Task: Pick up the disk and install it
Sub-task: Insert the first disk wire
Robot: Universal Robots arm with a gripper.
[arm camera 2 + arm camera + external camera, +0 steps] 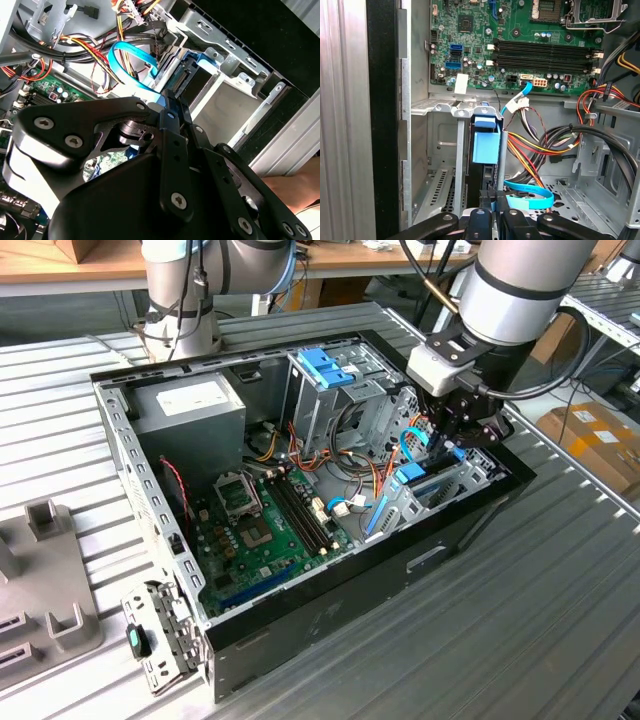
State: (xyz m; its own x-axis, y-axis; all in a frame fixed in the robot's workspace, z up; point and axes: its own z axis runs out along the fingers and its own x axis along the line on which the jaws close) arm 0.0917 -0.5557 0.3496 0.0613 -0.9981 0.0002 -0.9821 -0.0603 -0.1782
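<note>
We judge the step in hand to be seating the disk [486, 142] in its drive bay [438, 106], which stands against the wall of the computer case [330, 610] on the exterior view's right, toward the worktop's [520, 640] edge on that side. To do it well, we would keep the disk square to the bay's metal rails so that the light-blue carrier slides instead of jamming. We would push straight along the slot with no twist at the wrist, and let go only once the carrier sits flush with the bay's rim. The loose wires and the flat blue data cable [530, 198] lie just beside the bay on the motherboard [520, 30] side. We would watch that none of them gets dragged under the carrier or caught by the arm.

The gripper [493, 221] hangs directly over the bay. In the first wrist view the disk stands on edge in the slot, its thin side facing us, running from the fingers [481, 220] toward the bay's far rim. The two fingers are drawn close together, at the near end of the disk's carrier. We read that as a pinch on a thin part of the carrier, though the contact itself is partly hidden. In the exterior view the blue carrier shows just beneath the fingertips, inside the case.
</note>
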